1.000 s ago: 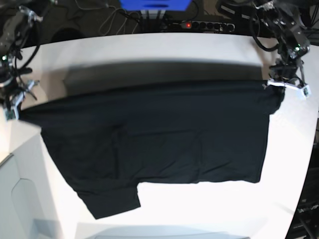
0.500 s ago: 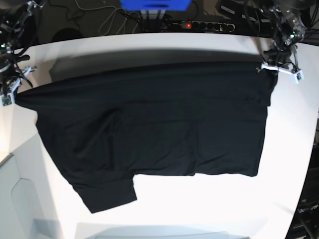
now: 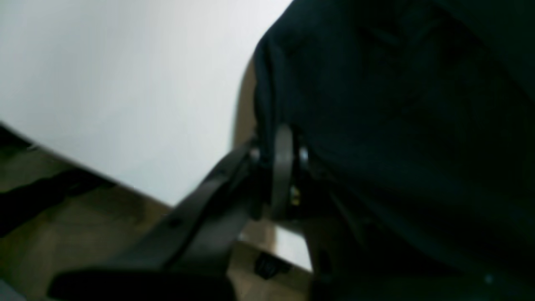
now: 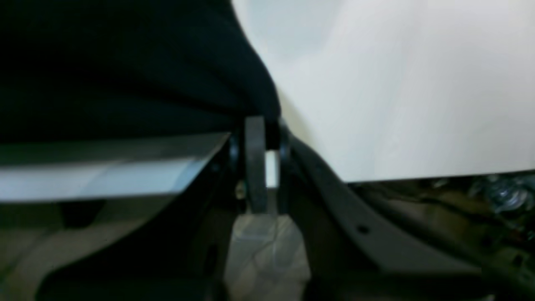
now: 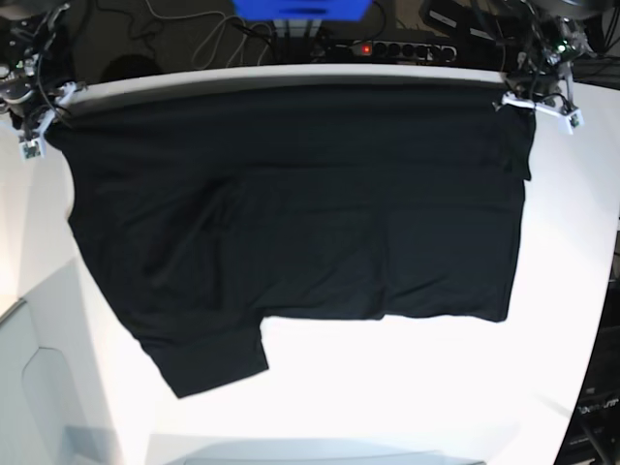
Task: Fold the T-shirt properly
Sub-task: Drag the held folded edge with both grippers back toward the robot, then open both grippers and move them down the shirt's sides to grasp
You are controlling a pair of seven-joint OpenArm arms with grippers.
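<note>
The black T-shirt [image 5: 291,213] hangs stretched between my two grippers above the white table [image 5: 407,387], its lower part with one sleeve [image 5: 208,363] lying on the table. My left gripper [image 5: 536,103] is shut on the shirt's far right corner; in the left wrist view its fingers [image 3: 282,167] pinch black cloth [image 3: 397,104]. My right gripper [image 5: 41,114] is shut on the far left corner; in the right wrist view its fingers [image 4: 256,154] clamp the cloth [image 4: 125,71]. The neck label and print are hidden.
A power strip [image 5: 387,48] with a red light, cables and a blue box [image 5: 300,10] lie behind the table's far edge. A pale grey panel [image 5: 39,387] stands at the front left. Dark gear sits at the right edge [image 5: 596,417].
Both grippers have carried the shirt's top edge toward the far side of the table. The shirt is pulled tauter and covers more of the far table.
</note>
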